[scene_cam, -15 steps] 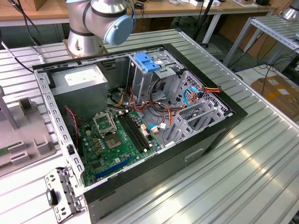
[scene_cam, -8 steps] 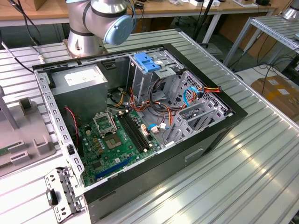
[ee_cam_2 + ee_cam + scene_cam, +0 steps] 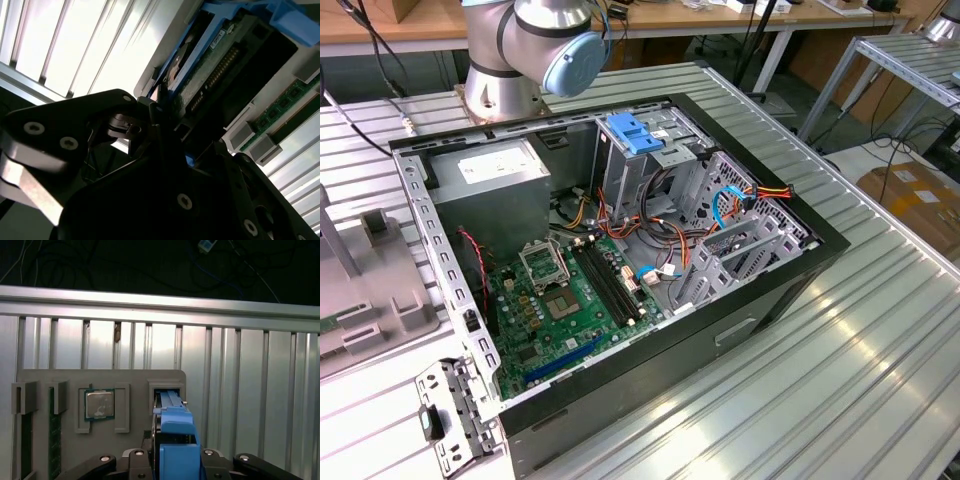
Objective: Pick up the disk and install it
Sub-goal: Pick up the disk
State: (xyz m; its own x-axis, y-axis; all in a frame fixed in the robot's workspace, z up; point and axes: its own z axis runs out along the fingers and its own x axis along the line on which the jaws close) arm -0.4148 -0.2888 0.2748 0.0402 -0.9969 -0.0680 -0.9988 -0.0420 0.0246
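First wrist view: the disk (image 3: 176, 440) stands on edge in a slot of the grey holder (image 3: 135, 380), blue rail toward the camera. Whether it is fully seated or slightly raised cannot be told. The gripper (image 3: 177, 462) straddles it, jaws against both flat sides with no gap showing, so it reads as clamped on the disk.

Second wrist view: the disk's green circuit board faces out, with a black jaw tip against its edge.

Beside the slot in the holder sits a processor chip (image 3: 100, 405) in its own recess, with memory sticks (image 3: 54, 440) beyond it. The holder lies on the slatted metal table (image 3: 240, 390).

Exterior view: the open computer case (image 3: 760, 300) is at frame centre, with the drive cage (image 3: 635, 135), blue-capped, at upper middle. Part of the grey holder is at the exterior view's left edge, close beside the case.

Judgement: the step in hand is the pick. The hold looks centred across the thickness. Keep the disk square to the slot and draw it in line with the slot walls, without twisting, or the rails may bind. Grip firmly but do not crush, since one jaw bears near the bare board.
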